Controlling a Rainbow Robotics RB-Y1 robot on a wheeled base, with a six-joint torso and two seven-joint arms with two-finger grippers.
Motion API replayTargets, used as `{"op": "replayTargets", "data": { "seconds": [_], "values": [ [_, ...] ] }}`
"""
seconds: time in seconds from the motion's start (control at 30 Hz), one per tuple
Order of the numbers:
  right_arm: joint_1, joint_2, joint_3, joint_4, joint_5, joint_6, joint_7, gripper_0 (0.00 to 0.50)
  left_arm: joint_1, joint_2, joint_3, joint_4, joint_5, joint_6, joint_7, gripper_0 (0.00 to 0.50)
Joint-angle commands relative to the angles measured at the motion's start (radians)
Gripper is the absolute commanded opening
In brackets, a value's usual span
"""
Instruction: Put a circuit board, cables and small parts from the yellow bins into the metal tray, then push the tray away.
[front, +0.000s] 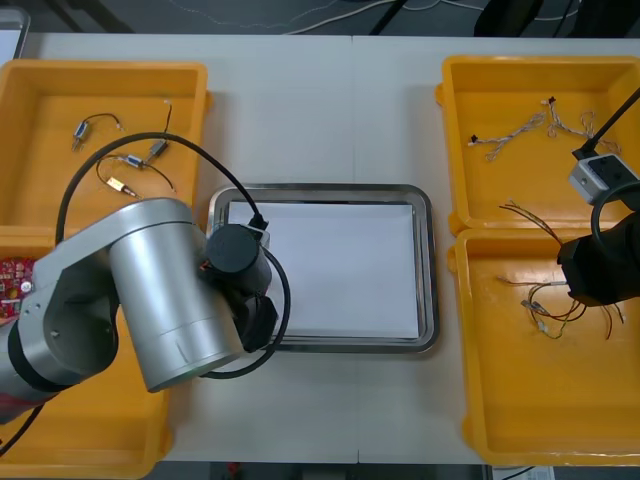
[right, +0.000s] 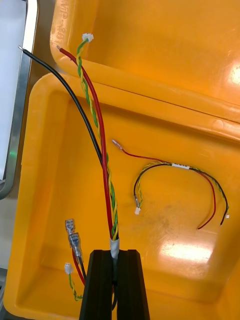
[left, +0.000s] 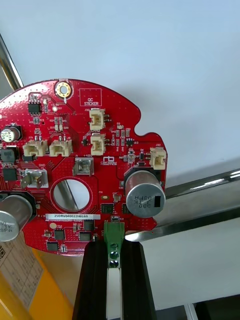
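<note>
"QC STICKER" printed on the red circuit board, white label strip on it reading roughly "25DRV040022H0169", other markings too small

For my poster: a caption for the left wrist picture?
Left pincer grips a red circuit board over the metal tray's rim.

Robotics laboratory bench fitted out for sorting electronics: one light table, yellow bins paired at its left and right, a metal tray, white inside, between them. Bin stock: loose cables at right, small metal parts at far left, a round red circuit board at near left. A silver robot arm reaches over the near left; cords trail beyond the far edge.
</note>
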Motion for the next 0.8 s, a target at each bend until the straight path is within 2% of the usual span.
{"op": "replayTargets", "data": {
  "seconds": [0.03, 0.2, 0.5, 0.8],
  "values": [
    [-0.025, -0.037, -0.029, -0.010, -0.007, 0.004, 0.014, 0.000, -0.035, -0.058, -0.065, 0.062, -0.062, -0.059, 0.100, 0.000],
    [-0.025, -0.037, -0.029, -0.010, -0.007, 0.004, 0.014, 0.000, -0.035, -0.074, -0.083, 0.085, -0.075, -0.096, 0.099, 0.000],
    [-0.025, -0.037, -0.029, -0.010, -0.007, 0.004, 0.014, 0.000, -0.026, -0.080, -0.103, 0.085, -0.067, -0.100, 0.096, 0.000],
    [-0.025, -0.037, -0.029, -0.010, -0.007, 0.004, 0.014, 0.000, -0.015, -0.077, -0.104, 0.117, -0.098, -0.124, 0.079, 0.000]
  ]
}}
